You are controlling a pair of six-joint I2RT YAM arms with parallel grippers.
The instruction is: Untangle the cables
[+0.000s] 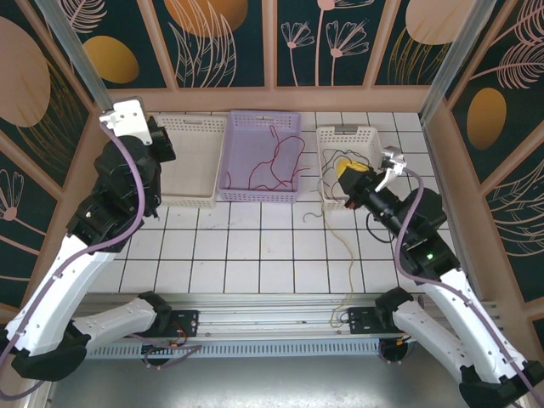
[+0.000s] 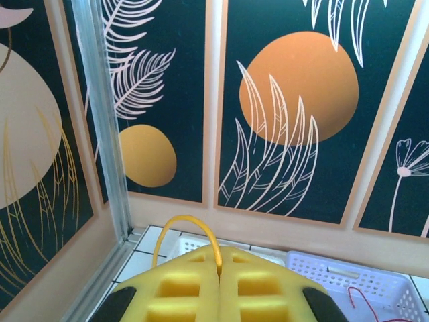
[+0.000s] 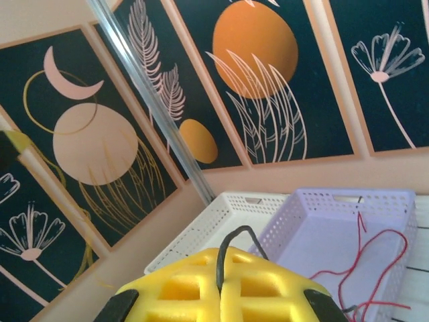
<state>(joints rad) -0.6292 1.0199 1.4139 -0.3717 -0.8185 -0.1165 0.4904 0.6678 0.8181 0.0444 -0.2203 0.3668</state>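
Cables (image 2: 182,217) sit pinched in both upturned arms' (image 1: 127,183) shut jaws.

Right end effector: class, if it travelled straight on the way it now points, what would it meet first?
Probably the patterned wall panels at the back, beyond the right end effector; depth is unclear.

Yellow cable (image 2: 184,217), black cable (image 3: 236,229): looped, seemingly pinched.

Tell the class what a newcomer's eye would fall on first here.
Dark wall panels with orange discs surround the table. At the back, a lilac basket holds loose red cables. The left gripper has its yellow jaws shut on a yellow cable, the right gripper on a black cable.
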